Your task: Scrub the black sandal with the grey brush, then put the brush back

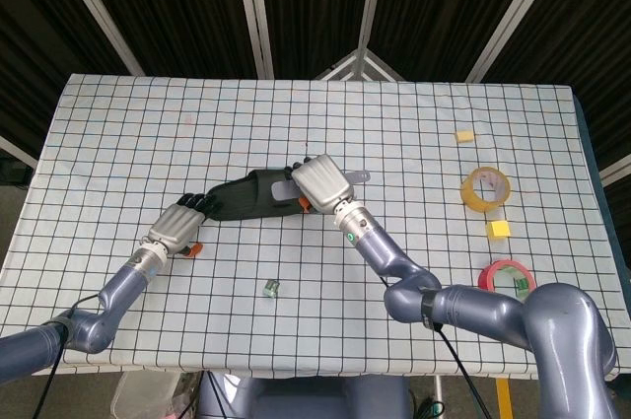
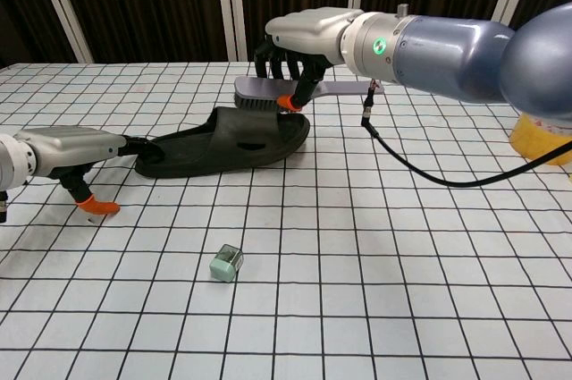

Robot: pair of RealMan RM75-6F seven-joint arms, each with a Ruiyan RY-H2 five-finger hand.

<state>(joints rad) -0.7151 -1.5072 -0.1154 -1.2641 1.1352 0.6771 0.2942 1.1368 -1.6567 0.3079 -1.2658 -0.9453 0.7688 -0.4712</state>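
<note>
- The black sandal [image 2: 228,140] lies on the checked tabletop [image 1: 414,133] near its middle, a little toward the left edge, its long axis running roughly left to right.
- The right hand [image 2: 299,40] grips the grey brush [image 2: 268,89], fingers wrapped over the brush head and an orange-tipped thumb underneath; the bristles sit on the strap end of the sandal, and the flat handle [image 2: 349,88] sticks out toward the right edge.
- In the head view the right hand [image 1: 317,182] covers most of the brush, with the end of the brush head showing on its left and the handle tip on its right.
- The left hand [image 2: 67,147] lies low over the tabletop holding nothing, its dark fingers [image 2: 143,141] stretched out and touching the sandal's left end, and its orange-tipped thumb pointing down at the cloth.
- From above, the left hand [image 1: 175,227] shows just left of the sandal [image 1: 246,197].
- A small green block [image 2: 226,264] lies nearer the front edge.
- By the right edge are a yellow tape roll [image 1: 486,188], a red tape roll [image 1: 507,278] and two yellow cubes [image 1: 499,230].
</note>
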